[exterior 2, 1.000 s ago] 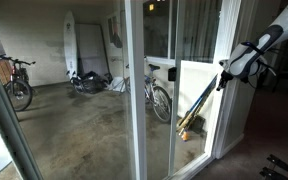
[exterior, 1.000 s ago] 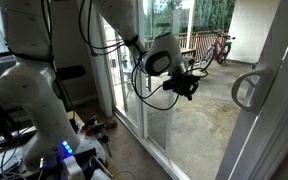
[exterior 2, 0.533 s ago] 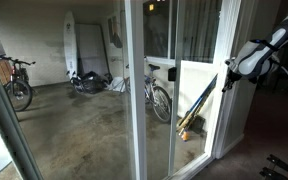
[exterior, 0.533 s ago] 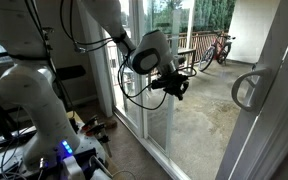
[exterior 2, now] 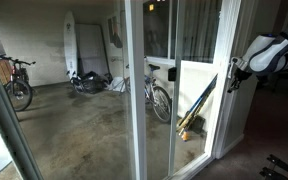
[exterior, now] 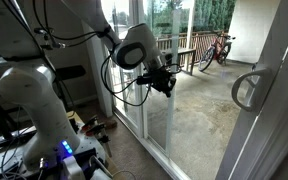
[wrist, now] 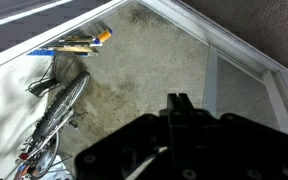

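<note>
My gripper [exterior: 170, 83] hangs in the air on the indoor side of a sliding glass door [exterior: 159, 110], with its jaws shut and nothing between them. In an exterior view the gripper [exterior 2: 231, 80] is to the right of the white door frame [exterior 2: 223, 110], apart from it. A curved grey door handle [exterior: 246, 90] sits on the near door leaf, well away from the gripper. In the wrist view the closed black fingertips [wrist: 177, 100] point down at the concrete patio floor [wrist: 134, 70] and the door track [wrist: 234, 50].
Outside the glass are a bicycle [exterior 2: 159, 97] [wrist: 52, 110], long-handled tools [exterior 2: 196, 103] [wrist: 79, 45] leaning by the frame, a second bicycle [exterior 2: 17, 85] and a white surfboard [exterior 2: 71, 45]. The robot's white base [exterior: 34, 100] and cables stand indoors.
The gripper has drawn back from the door opening, leftward in one exterior view and rightward in the other. Its jaws stayed shut.
</note>
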Controlling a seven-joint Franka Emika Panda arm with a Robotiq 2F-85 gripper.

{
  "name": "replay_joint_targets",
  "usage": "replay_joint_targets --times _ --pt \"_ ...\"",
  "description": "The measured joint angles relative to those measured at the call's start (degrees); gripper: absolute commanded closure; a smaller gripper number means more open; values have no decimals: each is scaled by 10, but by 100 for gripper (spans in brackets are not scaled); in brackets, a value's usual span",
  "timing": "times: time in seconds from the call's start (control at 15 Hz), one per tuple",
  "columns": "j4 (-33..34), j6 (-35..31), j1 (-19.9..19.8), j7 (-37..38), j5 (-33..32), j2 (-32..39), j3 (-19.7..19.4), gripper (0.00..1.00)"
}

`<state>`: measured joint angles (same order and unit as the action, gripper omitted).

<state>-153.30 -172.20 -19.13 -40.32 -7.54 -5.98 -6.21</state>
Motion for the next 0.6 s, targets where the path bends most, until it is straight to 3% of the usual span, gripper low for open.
replay_joint_targets --times 0.6 --pt "-8 7 0 1 0 -15 0 94"
